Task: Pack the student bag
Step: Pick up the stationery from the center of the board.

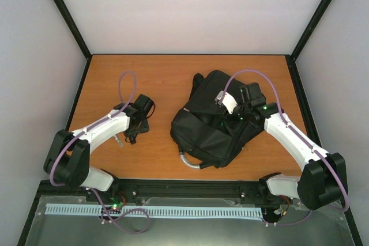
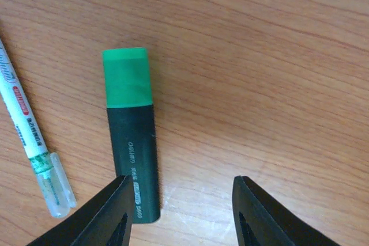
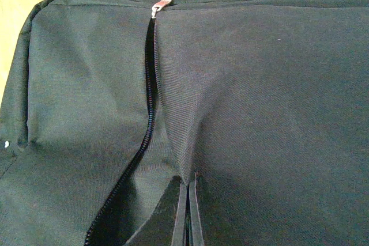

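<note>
Student bag (image 1: 213, 128): 1, lying centre-right on table (image 1: 167, 79), zip (image 3: 151, 113) part open. Right fingers (image 3: 167, 211) clenched on its fabric fold. Left fingers (image 2: 109, 217) spread, gripping nothing, over 1 green-capped highlighter (image 2: 134, 142); 1 white pen (image 2: 26, 125) beside it.

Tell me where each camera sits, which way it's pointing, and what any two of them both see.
Top camera: above and behind the arms, looking down on the table; both arms show, left pincer and right pincer.
Left wrist: faces down at a green highlighter and a white pen; its open pincer's tips show at the bottom edge.
Right wrist: close on the backpack and its open zip; its pincer, shut, pinches the fabric.
Shared: top and right wrist both show the backpack.
</note>
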